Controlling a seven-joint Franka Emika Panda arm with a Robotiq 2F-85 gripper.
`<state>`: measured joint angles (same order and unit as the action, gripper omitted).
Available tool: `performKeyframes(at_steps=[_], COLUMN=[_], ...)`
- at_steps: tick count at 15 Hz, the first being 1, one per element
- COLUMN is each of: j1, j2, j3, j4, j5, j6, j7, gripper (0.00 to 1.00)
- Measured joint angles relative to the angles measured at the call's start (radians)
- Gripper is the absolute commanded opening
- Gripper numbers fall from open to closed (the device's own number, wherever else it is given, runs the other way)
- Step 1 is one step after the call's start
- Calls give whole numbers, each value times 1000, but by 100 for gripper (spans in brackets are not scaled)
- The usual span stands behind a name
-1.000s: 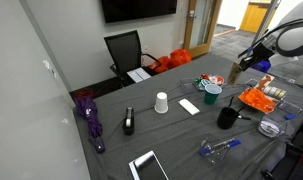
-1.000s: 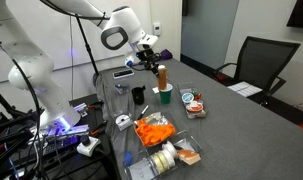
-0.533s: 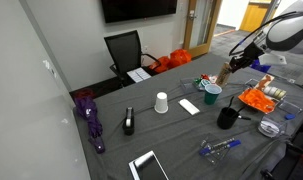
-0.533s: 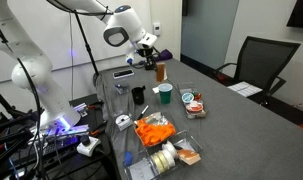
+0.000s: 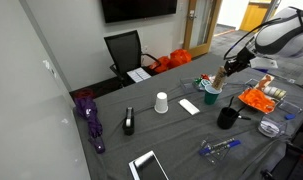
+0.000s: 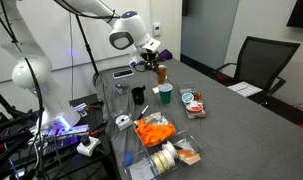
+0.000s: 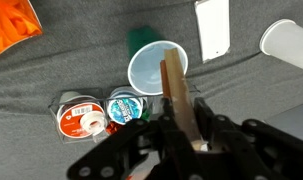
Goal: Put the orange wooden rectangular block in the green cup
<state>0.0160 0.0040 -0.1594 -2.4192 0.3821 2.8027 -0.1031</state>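
Block: the orange block (image 5: 222, 77) hung tilted in the air over the near rim of the cup; in the wrist view its free end (image 7: 174, 85) overlapped the cup's mouth.
Cup: the green cup (image 5: 211, 91) stood upright and looked empty (image 7: 155, 67).
Gripper: the gripper (image 7: 187, 133) had its jaws narrowed on the block's upper end.
Change: within the last second the block had swung in from beside the cup towards it and dipped slightly.
Meaning: carrying was probably nearly done; lining up, lowering and letting go remained.
Neighbours: two tape rolls (image 7: 99, 112) sat beside the cup; the white paper cup (image 5: 162, 102) and black mug (image 5: 227, 118) stood apart on the table (image 5: 181, 140).
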Motion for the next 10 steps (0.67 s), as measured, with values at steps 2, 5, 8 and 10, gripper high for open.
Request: performKeyframes(at_steps=[2, 5, 8, 10], j1=[0, 0, 0, 0], j2=[38, 86, 127, 155], j3=[0, -1, -1, -2], j4=[22, 52, 75, 88], j5=[0, 0, 0, -1], j6=[0, 1, 10, 27], j7=[5, 11, 16, 19], gripper=[7, 7, 7, 7])
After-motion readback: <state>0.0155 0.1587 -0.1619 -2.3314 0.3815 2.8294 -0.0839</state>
